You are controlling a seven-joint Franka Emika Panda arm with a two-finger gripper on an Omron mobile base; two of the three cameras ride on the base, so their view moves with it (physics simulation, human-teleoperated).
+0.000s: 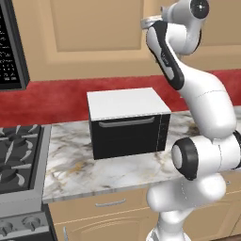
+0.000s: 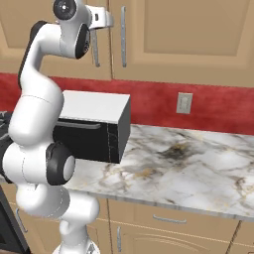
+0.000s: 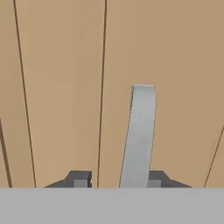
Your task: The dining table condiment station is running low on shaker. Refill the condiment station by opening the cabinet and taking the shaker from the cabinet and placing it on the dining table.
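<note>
In the left base view the white arm rises from the lower right and reaches up to the tan wooden wall cabinet (image 1: 94,28) with its recessed-panel door, which is closed; the wrist sits against the cabinet front near the top edge. Below, a black-and-white box oven (image 1: 128,122) stands on the grey-white veined marble counter (image 1: 70,164), with a black gas stove (image 1: 19,155) to its left and a red backsplash (image 1: 52,96) behind

In the right base view the two-finger gripper (image 2: 95,31) is at the long vertical silver bar handle (image 2: 95,49) of that cabinet door, beside the like handle of the neighbouring door (image 2: 123,35). A grey wall socket (image 2: 184,103) is set in the red strip

In the hand view the silver bar runs up between the two dark fingertips (image 3: 78,179), close to the right one; the jaws stand either side of it, and whether they are pressing it I cannot tell
</note>
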